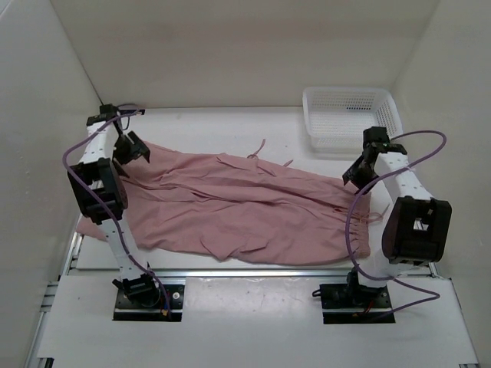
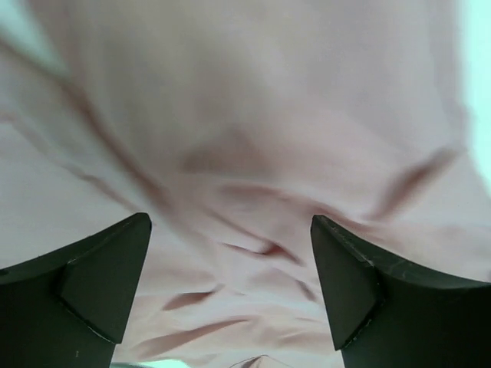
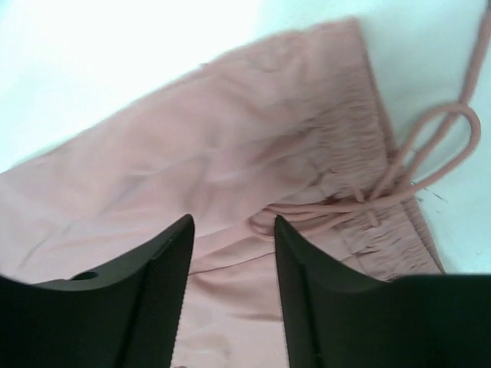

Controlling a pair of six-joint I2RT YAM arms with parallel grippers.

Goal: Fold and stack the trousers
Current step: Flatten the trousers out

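The dusty-pink trousers (image 1: 245, 211) lie spread and wrinkled across the table from far left to near right. My left gripper (image 1: 132, 149) is open over their far left end; in the left wrist view the gripper (image 2: 230, 222) has only pink fabric (image 2: 245, 138) below it. My right gripper (image 1: 354, 175) is open over the right end. In the right wrist view the gripper (image 3: 232, 222) hovers just beside the gathered waistband (image 3: 349, 146) and its looped drawstring cord (image 3: 441, 142). Neither gripper holds anything.
A white plastic basket (image 1: 349, 115) stands at the back right of the white table (image 1: 207, 123). White walls close in the left, back and right sides. Thin pink cords (image 1: 257, 149) lie at the trousers' far edge.
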